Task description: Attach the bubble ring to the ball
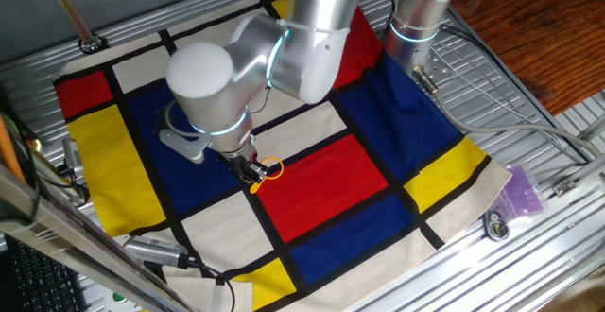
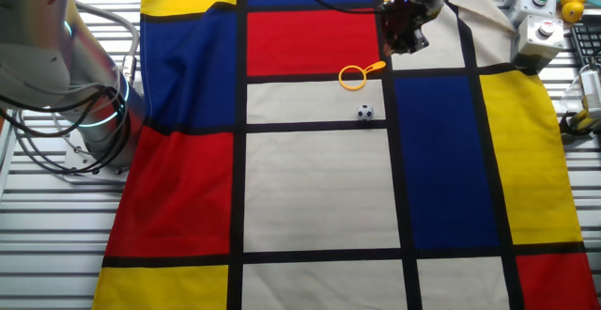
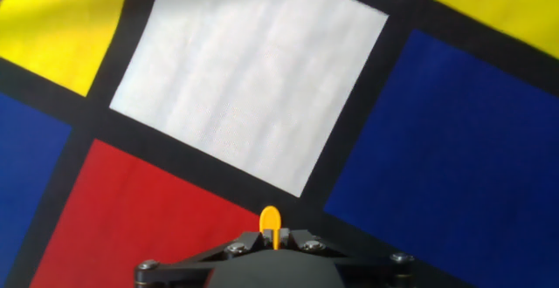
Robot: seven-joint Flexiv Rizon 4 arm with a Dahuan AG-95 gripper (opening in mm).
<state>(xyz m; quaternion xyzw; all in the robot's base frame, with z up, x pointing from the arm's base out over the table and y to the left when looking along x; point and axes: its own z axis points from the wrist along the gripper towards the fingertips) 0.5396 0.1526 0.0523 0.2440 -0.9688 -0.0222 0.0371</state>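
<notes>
One ball point(image 2: 365, 113) sits on a white panel of the table point(image 2: 319, 188) cloth near its middle, and just beyond it I see my end effector point(image 2: 399, 47) pinched onto the bubble ring point(image 2: 354, 76) handle, ring apart from the ball.

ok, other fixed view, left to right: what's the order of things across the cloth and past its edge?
Robot base → bubble ring → ball → gripper, shut on the ring's handle → button boxes off the cloth's right edge.
</notes>
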